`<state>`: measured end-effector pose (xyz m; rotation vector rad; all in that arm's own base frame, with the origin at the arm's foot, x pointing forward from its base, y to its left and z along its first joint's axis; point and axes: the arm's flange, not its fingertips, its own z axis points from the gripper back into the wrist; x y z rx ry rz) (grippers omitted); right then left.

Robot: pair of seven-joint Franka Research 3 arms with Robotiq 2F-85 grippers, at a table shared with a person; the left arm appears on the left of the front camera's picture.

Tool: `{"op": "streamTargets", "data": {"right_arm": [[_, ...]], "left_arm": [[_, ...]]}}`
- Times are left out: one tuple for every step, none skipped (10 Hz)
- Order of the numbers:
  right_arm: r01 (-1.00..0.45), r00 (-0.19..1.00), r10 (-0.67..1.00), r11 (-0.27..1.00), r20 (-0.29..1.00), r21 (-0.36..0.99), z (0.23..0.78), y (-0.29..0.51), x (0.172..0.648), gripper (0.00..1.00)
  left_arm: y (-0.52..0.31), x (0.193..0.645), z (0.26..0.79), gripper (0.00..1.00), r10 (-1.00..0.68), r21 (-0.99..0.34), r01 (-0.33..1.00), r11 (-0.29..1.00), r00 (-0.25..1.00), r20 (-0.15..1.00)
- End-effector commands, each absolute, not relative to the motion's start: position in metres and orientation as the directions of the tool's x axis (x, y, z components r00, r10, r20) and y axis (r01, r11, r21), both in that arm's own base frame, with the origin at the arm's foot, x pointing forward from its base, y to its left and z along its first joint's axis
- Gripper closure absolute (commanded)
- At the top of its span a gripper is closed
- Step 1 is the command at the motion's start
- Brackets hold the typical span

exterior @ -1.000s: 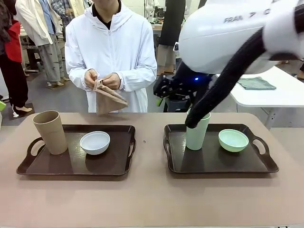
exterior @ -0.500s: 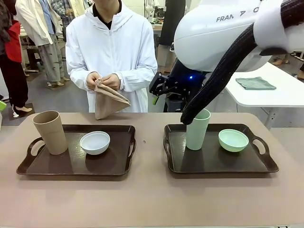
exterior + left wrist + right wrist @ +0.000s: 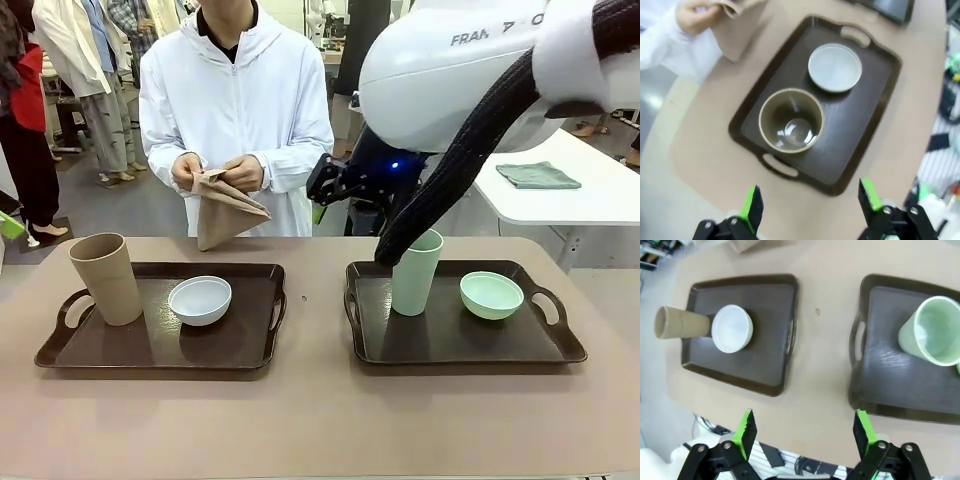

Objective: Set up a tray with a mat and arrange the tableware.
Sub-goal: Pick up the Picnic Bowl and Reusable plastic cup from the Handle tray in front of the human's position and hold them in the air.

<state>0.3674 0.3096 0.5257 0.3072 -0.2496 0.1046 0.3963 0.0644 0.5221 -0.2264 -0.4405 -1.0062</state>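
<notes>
fingers [image 3: 751,202] of my left gripper [image 3: 810,202] stand wide apart with nothing between them, hanging off to the left of the left tray [image 3: 865,115]. on that tray the tan cup [image 3: 791,120] stands upright at the left end, and the white bowl [image 3: 835,67] sits just to its right, not touching it. my right gripper [image 3: 804,429] is spread just as wide and empty too, looking down on the strip of table [image 3: 320,420] between the two trays. the right tray [image 3: 450,340] carries the pale green cup [image 3: 414,275] upright at its left end, with the pale green bowl [image 3: 491,294] to its right, near but apart. at the far side a person's hands [image 3: 243,172] hold a folded tan mat [image 3: 225,208].
</notes>
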Motion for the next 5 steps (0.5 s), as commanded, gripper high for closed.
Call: {"op": "streamTargets", "data": {"right_arm": [[-0.189,0.967,0.136,0.951,0.215,0.246,0.506,0.348,0.388,0.0],[-0.206,0.968,0.165,0.952,0.188,0.225,0.496,0.364,0.392,0.0],[-0.241,0.963,0.212,0.952,0.164,0.188,0.478,0.39,0.401,0.0],[-0.243,0.965,0.219,0.952,0.143,0.186,0.466,0.403,0.404,0.0],[-0.25,0.966,0.231,0.95,0.117,0.185,0.449,0.423,0.416,0.0]], "left_arm": [[0.075,0.42,0.517,0.0,-0.851,0.079,0.908,0.411,0.351,0.39],[0.086,0.432,0.515,0.0,-0.85,0.03,0.93,0.367,0.322,0.417],[0.099,0.44,0.511,0.0,-0.845,0.008,0.947,0.32,0.281,0.455],[0.111,0.45,0.505,0.0,-0.831,-0.004,0.967,0.253,0.22,0.511],[0.124,0.462,0.502,0.0,-0.787,-0.041,0.982,0.187,0.175,0.591]]}}
